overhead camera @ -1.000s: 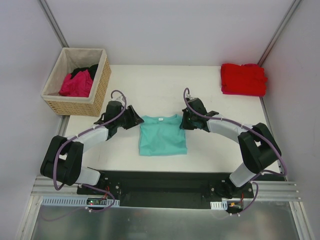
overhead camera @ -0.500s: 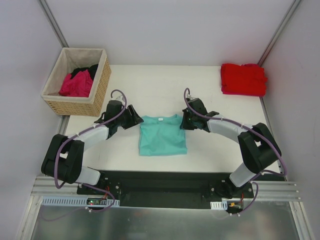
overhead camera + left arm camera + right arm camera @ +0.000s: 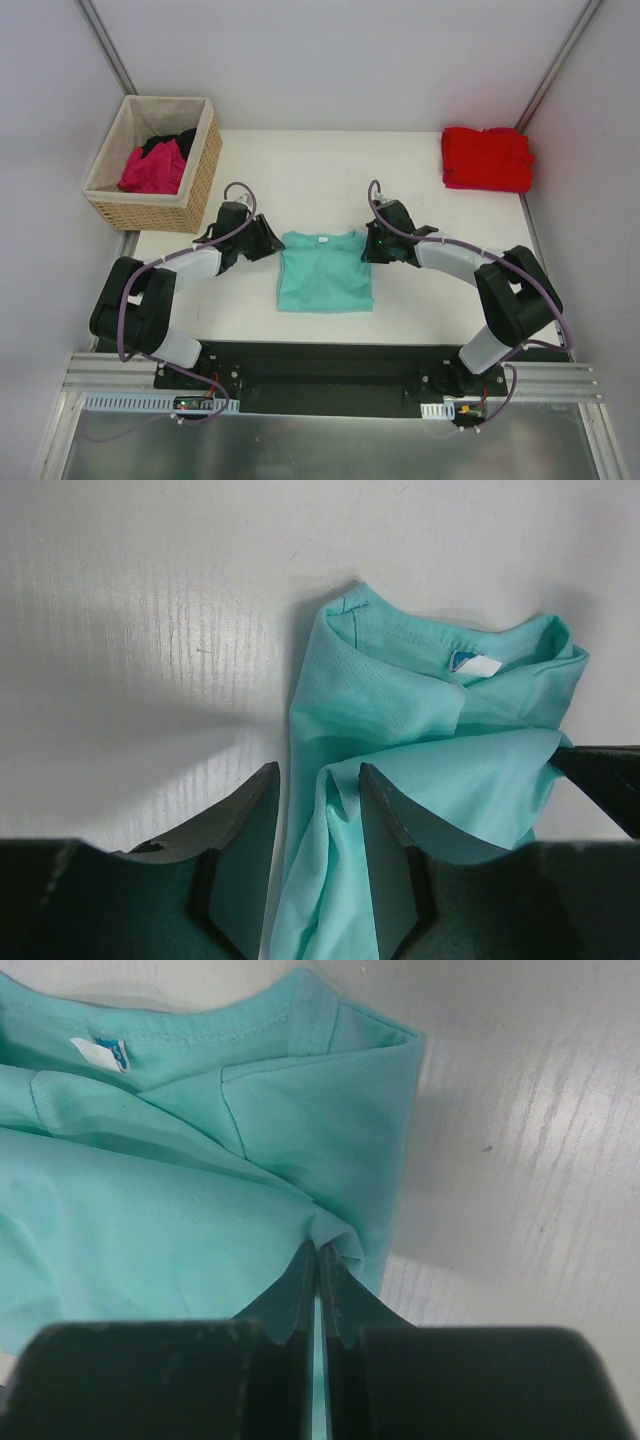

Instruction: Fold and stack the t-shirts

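We see the teal shirt (image 3: 326,272) lying flat on the white table (image 3: 300,170), centred between the two arms and nearer the front edge. It's folded into a rough rectangle with the sleeves turned in and the collar toward the far side. The white label (image 3: 475,663) shows inside the neck.

Left gripper (image 3: 318,780): fingers apart, low at the shirt's left edge, just below the shoulder. A raised fold of cloth sits between the fingers. Bare table shows between the outer finger and the cloth, so we read it as straddling, not pinching.

Right gripper (image 3: 316,1255): fingers together, clamped on a small pucker of cloth at the shirt's right edge, just below the turned-in sleeve. A thin teal strip shows in the slit between them, and the cloth bunches at the tips.

In the top view the two grippers face each other across the shirt, one per side, near the shoulder line. The left wrist view catches the right gripper's tip at the far edge of the cloth.

Red shirt (image 3: 487,158): folded pile at the far right corner of the table, well apart from the teal shirt.

Basket (image 3: 205,165): at the far left corner, woven, with a beige lining. The magenta shirt (image 3: 152,170) is crumpled inside, and the black shirt (image 3: 172,140) sits behind it, touching.
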